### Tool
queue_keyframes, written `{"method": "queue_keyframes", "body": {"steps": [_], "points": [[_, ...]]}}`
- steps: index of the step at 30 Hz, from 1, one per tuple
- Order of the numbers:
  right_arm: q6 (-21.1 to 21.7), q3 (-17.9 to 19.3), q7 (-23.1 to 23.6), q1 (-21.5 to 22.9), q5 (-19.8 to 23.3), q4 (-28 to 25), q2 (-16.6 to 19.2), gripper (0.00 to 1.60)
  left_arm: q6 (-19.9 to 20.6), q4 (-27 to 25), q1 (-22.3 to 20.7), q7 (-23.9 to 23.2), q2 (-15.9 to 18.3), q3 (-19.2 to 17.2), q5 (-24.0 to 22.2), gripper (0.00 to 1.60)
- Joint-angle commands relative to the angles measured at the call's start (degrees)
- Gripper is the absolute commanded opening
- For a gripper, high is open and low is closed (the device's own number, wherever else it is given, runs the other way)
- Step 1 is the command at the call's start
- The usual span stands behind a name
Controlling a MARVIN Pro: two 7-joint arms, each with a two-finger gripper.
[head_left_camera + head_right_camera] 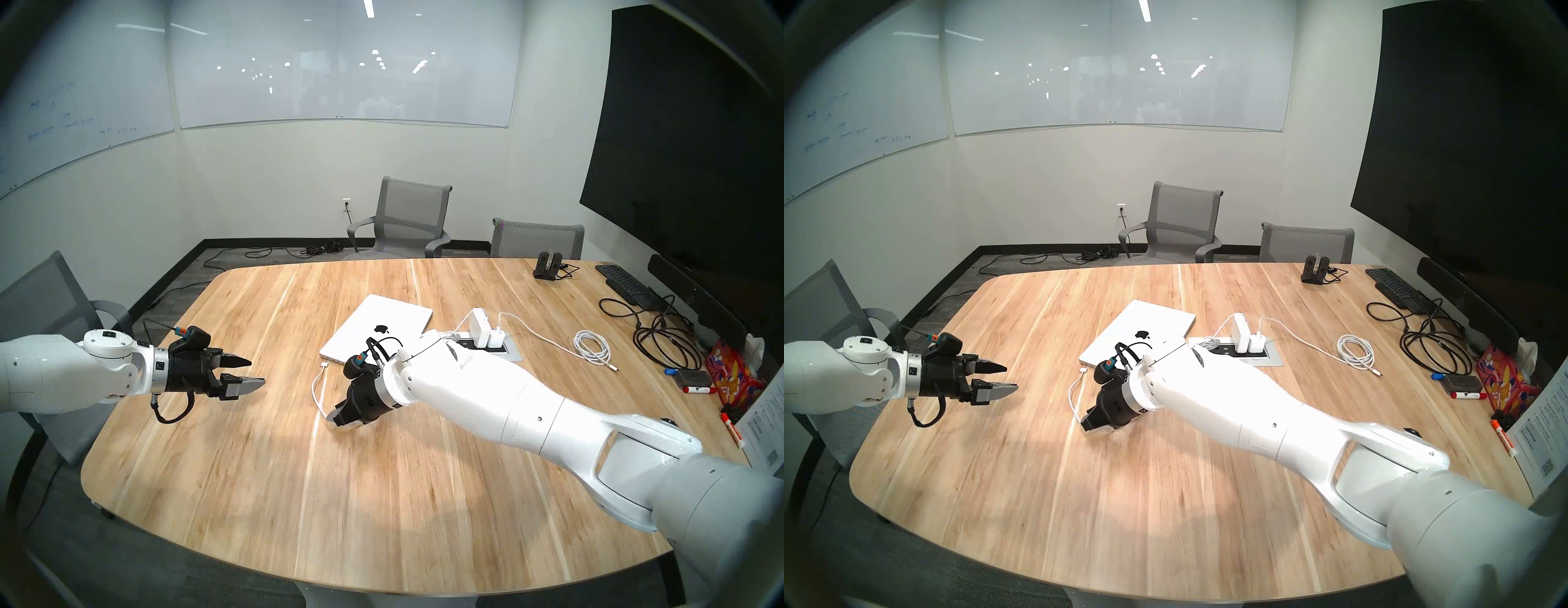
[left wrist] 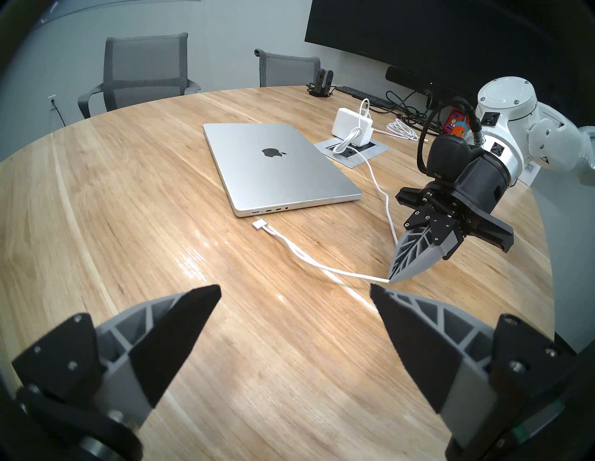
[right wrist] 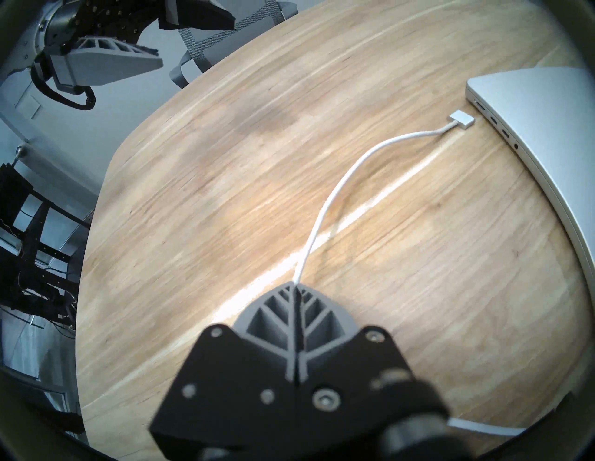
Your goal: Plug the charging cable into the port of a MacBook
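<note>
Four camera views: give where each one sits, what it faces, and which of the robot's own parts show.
Head stereo left: above the table's near edge, facing the MacBook; both arms.
Head stereo right: nearly the same picture.
Left wrist: over the table's left, facing the right gripper pinching the charging cable; own fingers.
Right wrist: along its closed fingers toward the plug.
All four show the cable and the laptop.

The MacBook [image 2: 277,164], a thin silver laptop with a black Apple logo, lies closed and flat at the centre of the left wrist view, its port edge facing the lower left. The charging cable [image 2: 309,257], a thin white cord, curves toward lower right; its flat white-silver plug [image 2: 259,223] rests unplugged just beside that edge.
</note>
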Motion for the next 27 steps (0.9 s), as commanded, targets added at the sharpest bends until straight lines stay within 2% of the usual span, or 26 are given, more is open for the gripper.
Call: {"method": "queue_keyframes", "body": {"steps": [1, 27], "points": [[0.4, 1.0, -0.5, 0.1, 0.7, -2.7, 0.4, 0.00, -0.1, 0.0, -0.7, 0.0, -0.1, -0.7, -0.1, 1.60], [-1.7, 0.4, -0.8, 0.2, -0.4, -6.7, 2.6, 0.00, -0.1, 0.0, -0.7, 0.0, -0.1, -0.7, -0.1, 1.60]]}}
